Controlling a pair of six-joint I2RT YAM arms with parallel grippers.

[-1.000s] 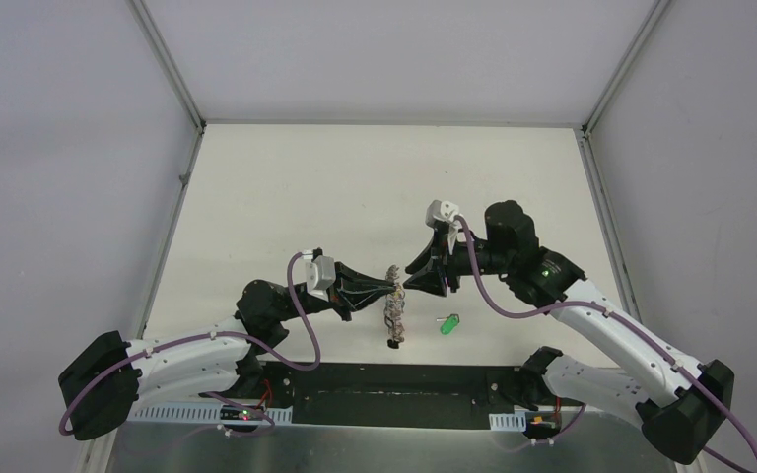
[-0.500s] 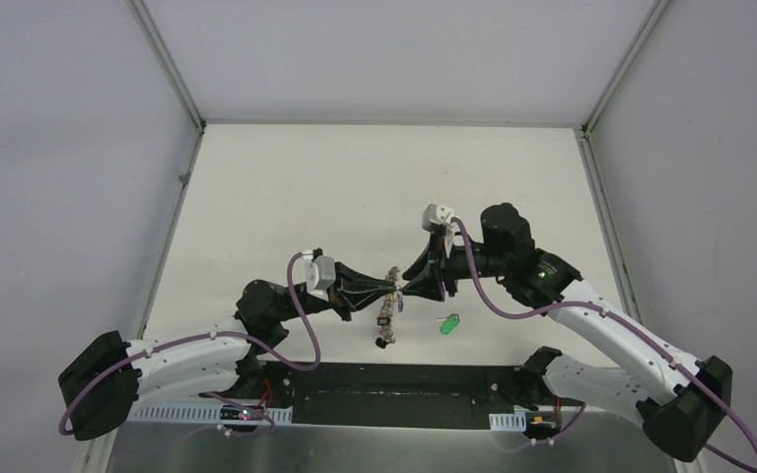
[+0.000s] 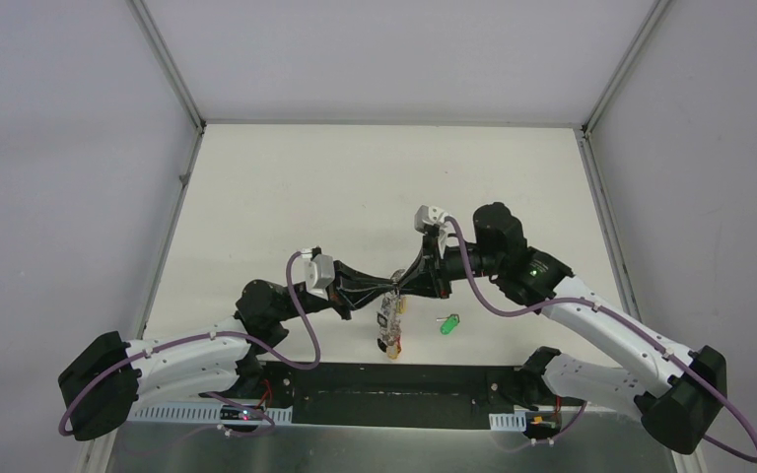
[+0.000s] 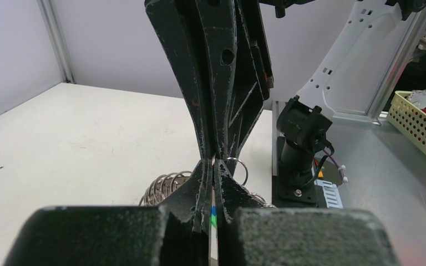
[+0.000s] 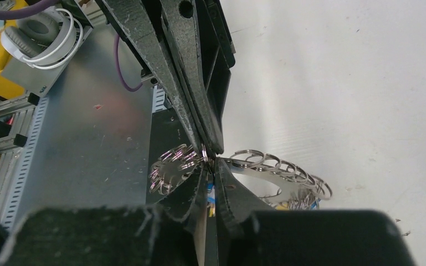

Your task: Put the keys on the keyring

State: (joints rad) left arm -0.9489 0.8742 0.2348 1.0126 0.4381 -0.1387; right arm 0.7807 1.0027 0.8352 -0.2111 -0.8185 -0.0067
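Observation:
The keyring (image 3: 388, 321), a silvery loop strung with many small rings and coloured tags, hangs above the table between both grippers. My left gripper (image 3: 392, 287) and right gripper (image 3: 401, 283) meet tip to tip, each shut on its top. In the left wrist view the left gripper (image 4: 213, 166) pinches a ring, with the keyring's coils (image 4: 163, 185) to its left. In the right wrist view the right gripper (image 5: 208, 166) grips among the rings (image 5: 272, 169). The green-tagged key (image 3: 448, 322) lies loose on the table to the right. I cannot pick out the blue-tagged key.
A black base strip (image 3: 384, 379) runs along the near edge below the hanging keyring. The left wrist view shows the right arm's base (image 4: 302, 144) and a yellow basket (image 4: 416, 119) off the table. White headphones (image 5: 39, 33) lie beyond the near edge.
My right gripper has moved left until its tip meets the left gripper's. The hanging keyring has shifted slightly left and lower. The green-tagged key has not moved.

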